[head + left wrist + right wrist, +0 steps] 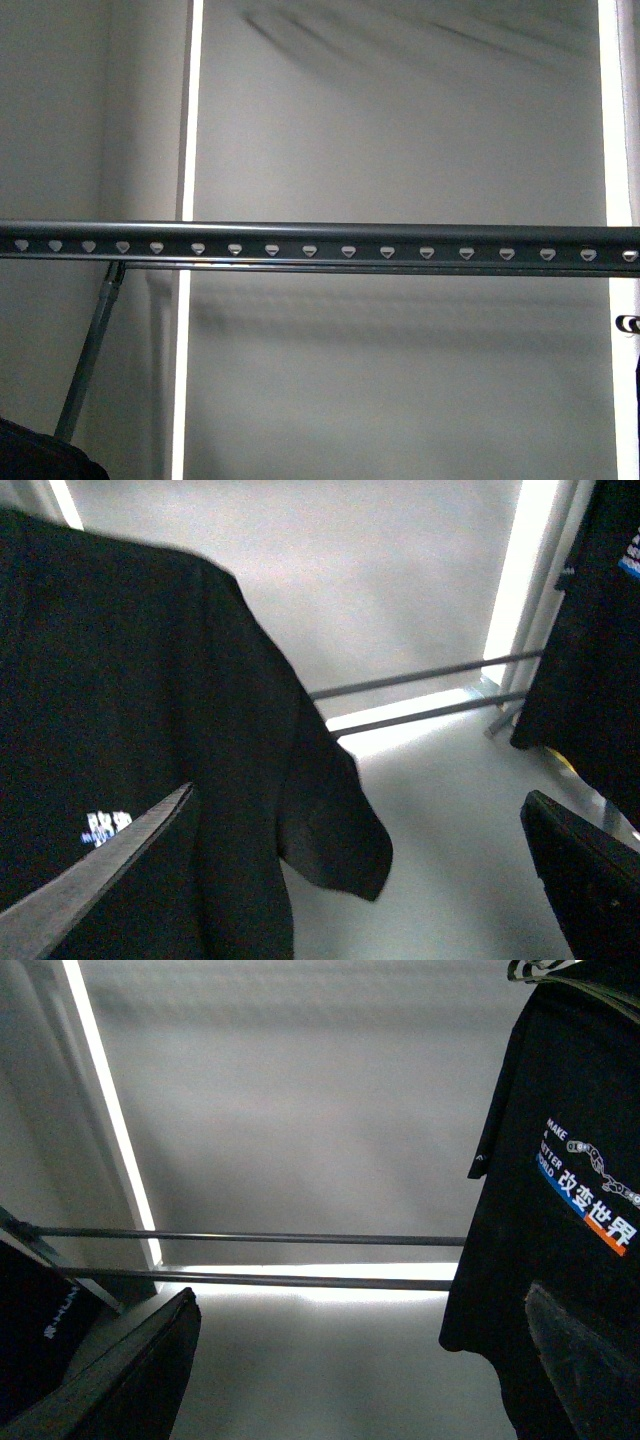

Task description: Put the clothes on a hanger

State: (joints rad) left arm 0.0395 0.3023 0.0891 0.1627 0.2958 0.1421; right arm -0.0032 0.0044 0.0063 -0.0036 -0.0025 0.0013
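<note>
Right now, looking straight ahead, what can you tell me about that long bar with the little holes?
The rail is a long, dark grey bar that looks like metal, running level across the whole front view and cut off by both edges. One row of small pale heart-shaped holes runs along its face. A thinner bar lies just beneath it, and a slanted grey pole rises to it near the left. No garment hangs on the stretch in view.
</note>
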